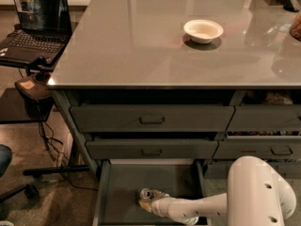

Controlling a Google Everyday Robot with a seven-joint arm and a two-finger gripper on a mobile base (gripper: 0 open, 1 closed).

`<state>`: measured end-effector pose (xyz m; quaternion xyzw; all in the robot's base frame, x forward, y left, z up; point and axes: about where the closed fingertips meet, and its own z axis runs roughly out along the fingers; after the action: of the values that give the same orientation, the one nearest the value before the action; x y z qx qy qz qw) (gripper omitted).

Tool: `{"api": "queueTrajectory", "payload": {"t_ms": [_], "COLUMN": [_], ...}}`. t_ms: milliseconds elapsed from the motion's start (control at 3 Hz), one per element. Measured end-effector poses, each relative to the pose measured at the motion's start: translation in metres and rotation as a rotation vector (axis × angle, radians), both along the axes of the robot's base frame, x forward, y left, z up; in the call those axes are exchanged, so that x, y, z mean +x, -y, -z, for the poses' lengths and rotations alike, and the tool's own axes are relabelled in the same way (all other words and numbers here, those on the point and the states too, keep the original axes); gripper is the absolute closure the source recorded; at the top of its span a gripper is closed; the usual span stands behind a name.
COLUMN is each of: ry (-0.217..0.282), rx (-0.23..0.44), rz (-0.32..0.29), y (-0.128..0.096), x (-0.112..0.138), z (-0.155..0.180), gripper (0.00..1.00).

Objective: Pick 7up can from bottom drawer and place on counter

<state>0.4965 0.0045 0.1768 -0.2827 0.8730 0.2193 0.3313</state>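
Note:
The bottom drawer (123,181) is pulled open at the bottom of the view, with a flat dark grey floor. The 7up can (146,193) stands upright in it near the front, its silver top facing up. My gripper (150,200) is down in the drawer right at the can, reaching in from the right on a white arm (197,208). Its tan tips sit against the can's right and front sides. The counter (141,51) is a wide glossy grey top above the drawers.
A white bowl (203,30) sits on the counter towards the back right. Two shut drawers with bar handles (151,119) lie above the open one. A laptop (35,22) on a black stand is at the left. My white arm housing (259,192) fills the lower right.

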Motion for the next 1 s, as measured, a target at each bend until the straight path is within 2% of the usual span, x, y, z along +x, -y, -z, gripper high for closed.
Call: {"api": "queueTrajectory", "payload": {"t_ms": [333,667,1000], "ry": [0.011,0.058,0.139], "rx": [-0.005,-0.051,-0.094], "rz": [-0.001,0.023,0.102], "y": [0.001,0.019,0.047], "x": [0.0,0.005,0.009], "z": [-0.005,-0.039,-0.113], "gripper": [0.89,1.0,1.0]}}
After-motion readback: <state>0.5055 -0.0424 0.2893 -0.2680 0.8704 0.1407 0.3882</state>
